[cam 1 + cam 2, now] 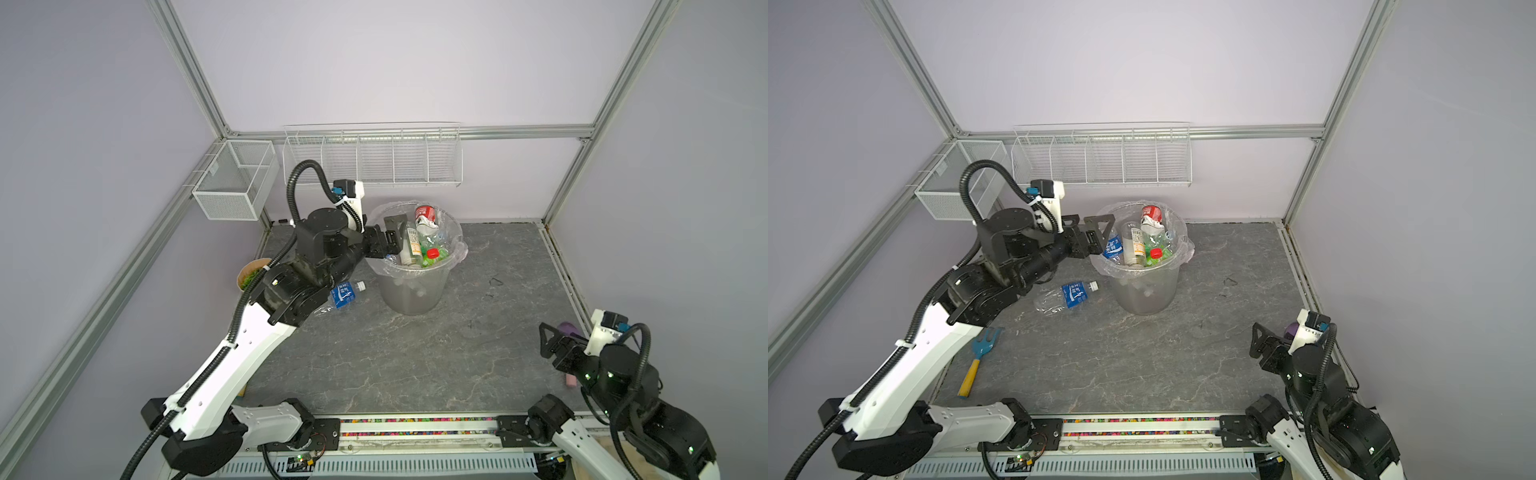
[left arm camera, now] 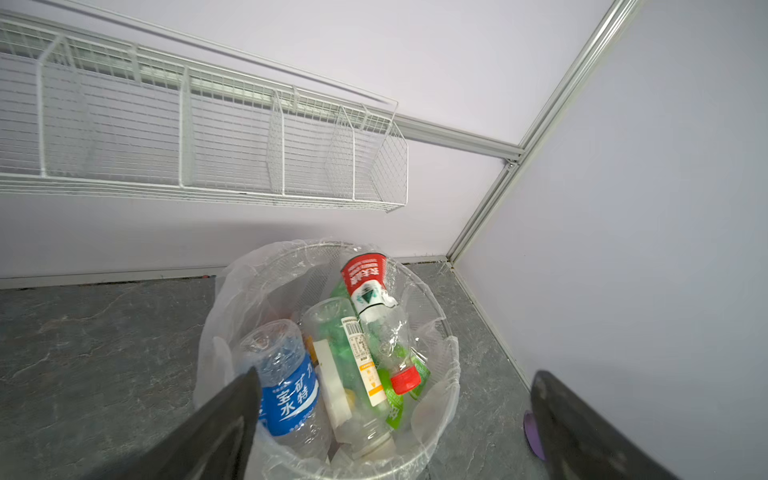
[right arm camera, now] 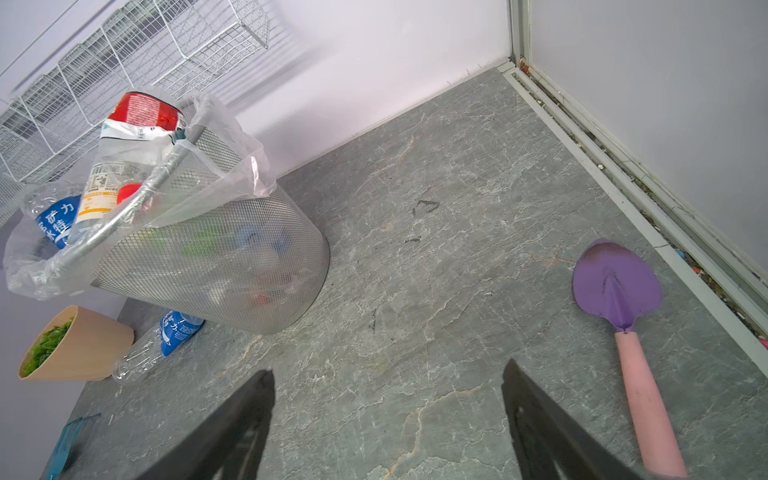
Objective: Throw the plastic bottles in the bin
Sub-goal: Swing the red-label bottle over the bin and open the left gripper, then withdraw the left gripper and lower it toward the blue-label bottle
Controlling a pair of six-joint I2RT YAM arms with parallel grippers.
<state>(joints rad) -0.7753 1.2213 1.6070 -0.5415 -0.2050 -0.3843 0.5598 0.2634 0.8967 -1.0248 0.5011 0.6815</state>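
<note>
— How many plastic bottles are counted?

— One loose bottle (image 1: 1074, 294) is counted outside the single bin (image 1: 1144, 301). At the bin's top three are told apart: a blue-label bottle (image 2: 291, 395), a red-label bottle (image 2: 365, 278) and an orange-and-white-label bottle (image 2: 362, 355). Those beneath cannot be counted.

— And the rest?

— Two white baskets are counted: one mesh basket (image 1: 232, 187) and one long wire basket (image 1: 374, 162), divided into five compartments. One pot of green leaves (image 3: 91, 345), one blue hand rake (image 1: 978, 358), one purple trowel (image 3: 617, 286) and two robot arms, the left arm (image 1: 905, 361) and the right arm (image 1: 1350, 424), are seen.
</note>
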